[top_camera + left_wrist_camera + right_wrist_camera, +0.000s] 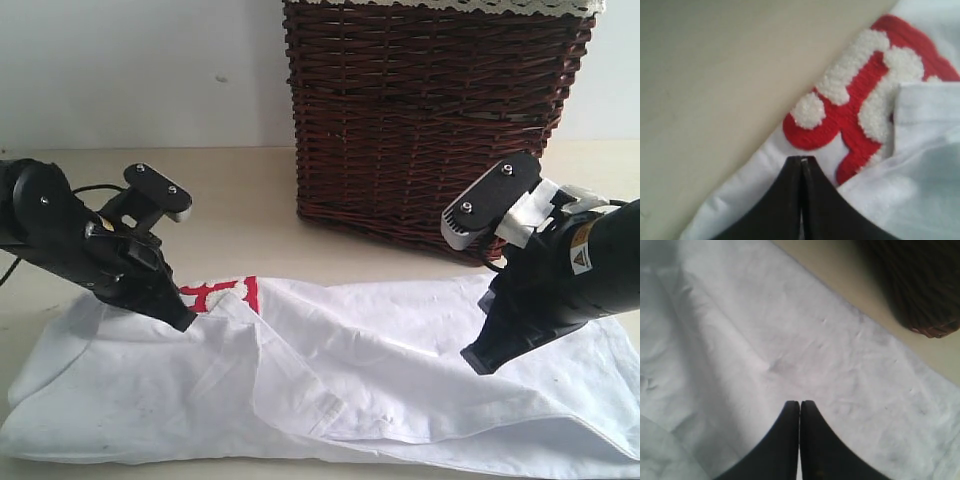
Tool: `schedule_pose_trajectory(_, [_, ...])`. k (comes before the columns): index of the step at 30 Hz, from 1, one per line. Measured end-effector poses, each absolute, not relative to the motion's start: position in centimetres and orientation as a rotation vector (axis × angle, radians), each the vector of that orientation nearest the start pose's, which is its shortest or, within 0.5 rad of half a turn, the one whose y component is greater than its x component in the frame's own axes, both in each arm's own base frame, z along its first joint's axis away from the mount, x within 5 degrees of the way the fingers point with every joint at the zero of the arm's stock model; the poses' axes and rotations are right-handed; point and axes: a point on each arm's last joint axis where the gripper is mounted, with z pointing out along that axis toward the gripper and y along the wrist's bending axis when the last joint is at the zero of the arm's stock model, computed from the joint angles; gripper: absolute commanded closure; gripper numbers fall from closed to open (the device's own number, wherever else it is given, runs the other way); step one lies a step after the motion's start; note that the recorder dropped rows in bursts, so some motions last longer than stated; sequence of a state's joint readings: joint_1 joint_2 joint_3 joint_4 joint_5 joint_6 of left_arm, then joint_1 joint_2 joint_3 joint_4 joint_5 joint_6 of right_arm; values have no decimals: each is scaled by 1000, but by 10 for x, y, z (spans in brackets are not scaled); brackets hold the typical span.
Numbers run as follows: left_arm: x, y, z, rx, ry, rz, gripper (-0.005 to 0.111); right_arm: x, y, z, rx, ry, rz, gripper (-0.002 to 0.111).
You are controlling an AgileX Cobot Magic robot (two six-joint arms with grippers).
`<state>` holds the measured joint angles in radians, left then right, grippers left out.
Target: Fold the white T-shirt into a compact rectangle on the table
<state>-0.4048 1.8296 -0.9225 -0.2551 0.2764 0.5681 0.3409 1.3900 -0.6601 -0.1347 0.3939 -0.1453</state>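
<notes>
The white T-shirt (pixel 400 350) lies spread and rumpled across the table (pixel 230 200), with a raised fold running down its middle. Its red-outlined fuzzy lettering (pixel 225 293) peeks out at the far left edge. My left gripper (pixel 185 322) is shut at that edge just beside the lettering (pixel 860 100), and a sliver of white cloth shows between its tips (pixel 801 159). My right gripper (pixel 478 362) is shut over the shirt's right half. In the right wrist view its closed tips (pixel 800 403) point at plain white cloth (pixel 815 340), with nothing seen between them.
A dark brown wicker basket (pixel 430 120) with a lace-trimmed liner stands at the back, close behind the shirt's right half and my right arm. Its base corner (pixel 925 285) shows in the right wrist view. Bare cream table (pixel 715 100) lies beyond the shirt's left edge.
</notes>
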Motion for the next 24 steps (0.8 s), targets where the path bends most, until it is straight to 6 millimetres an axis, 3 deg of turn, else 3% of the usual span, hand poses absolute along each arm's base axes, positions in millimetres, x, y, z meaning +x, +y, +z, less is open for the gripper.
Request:
schedule_pose_trajectory(2, [311,-139,140,958,2460,-111,103,235,78,197,-765,2490,-42,106])
schedule_pose_trajectory(6, [314,-127,155,905,2434,-99,85,235,78,197,-751,2494,-37,106])
schedule_pose_trajectory(9, [314,-108,173,770,2468,-124,74,235,78,197,-748,2493,-35,106])
schedule_pose_trajectory(13, [308,-69,188,483,2560,-213,68,235,79,197,-698,2496,-12,106])
schedule_pose_trajectory(18, [291,-27,180,126,2679,-361,56,235,80,197,-596,2530,35,106])
schedule_pose_trajectory(21, [279,-14,171,-5,2728,-448,44,234,81,197,-550,2551,68,106])
schedule_pose_trajectory(24, [270,-9,163,-73,2766,-500,40,233,82,197,-519,2562,91,106])
